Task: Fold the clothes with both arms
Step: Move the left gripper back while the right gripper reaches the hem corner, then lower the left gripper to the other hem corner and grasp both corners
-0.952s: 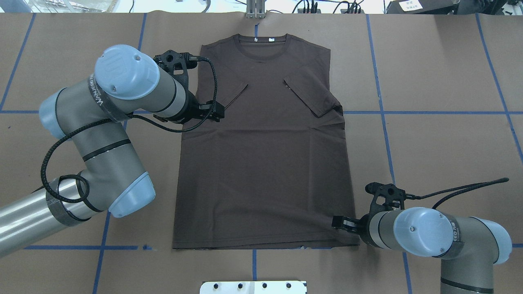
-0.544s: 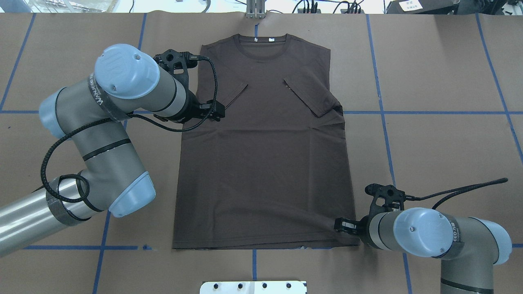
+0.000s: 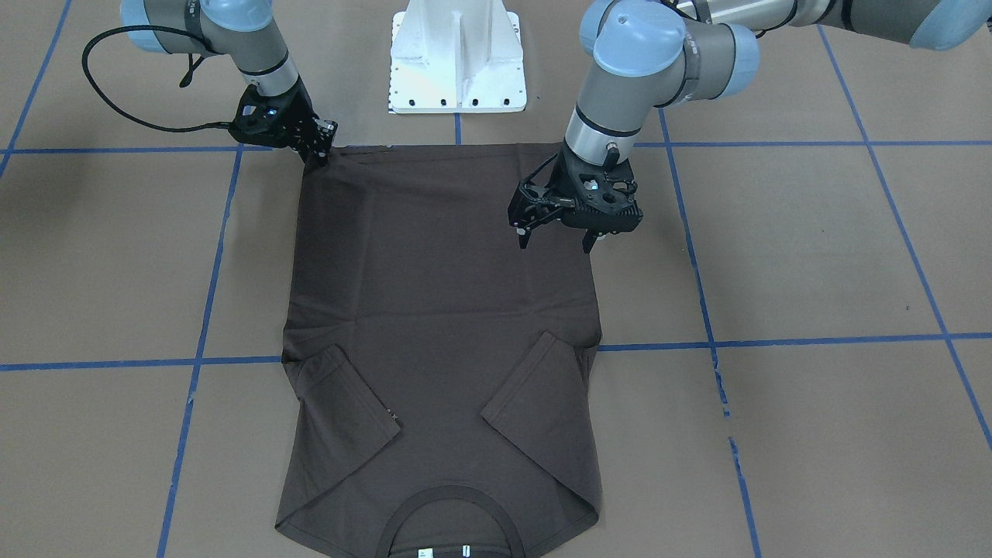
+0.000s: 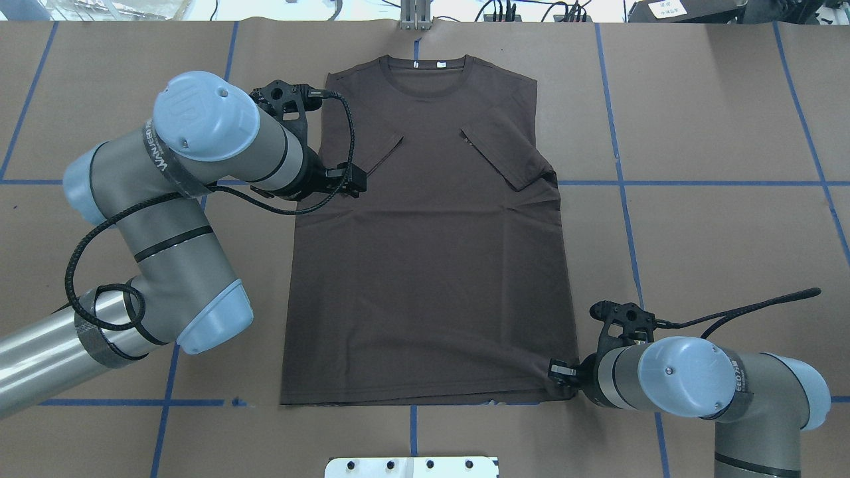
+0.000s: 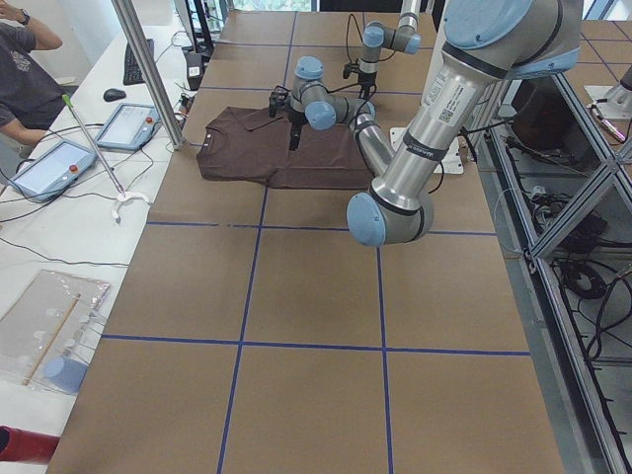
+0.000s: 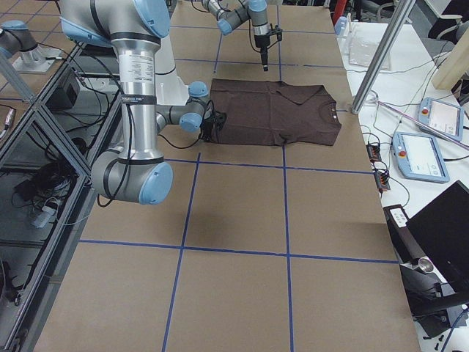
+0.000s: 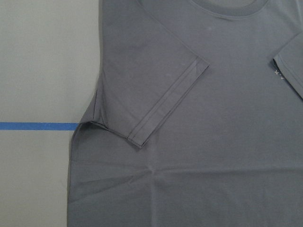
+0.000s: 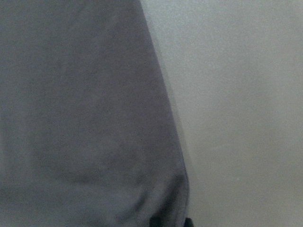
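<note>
The dark brown T-shirt [image 4: 425, 265] lies flat, front up, on the brown table, collar at the far side and both sleeves folded inward. It also shows in the front view [image 3: 442, 310] and the left wrist view [image 7: 213, 142]. My left gripper [image 3: 554, 242] is open and empty and hovers over the shirt's left edge by the folded sleeve; the overhead view shows it too [image 4: 355, 184]. My right gripper [image 3: 320, 153] is down at the near right hem corner, closing on the cloth [image 4: 554, 369]; small wrinkles run from it. The right wrist view shows cloth [image 8: 85, 118] close up.
The white pedestal base [image 3: 457, 62] stands at the near table edge behind the hem. Blue tape lines [image 4: 697, 182] cross the table. An operator [image 5: 25, 69], tablets [image 5: 126, 125] and a metal pole [image 5: 148, 69] are beyond the far edge.
My right gripper has shifted slightly outward and nearer at the hem corner. The left arm has hardly moved.
</note>
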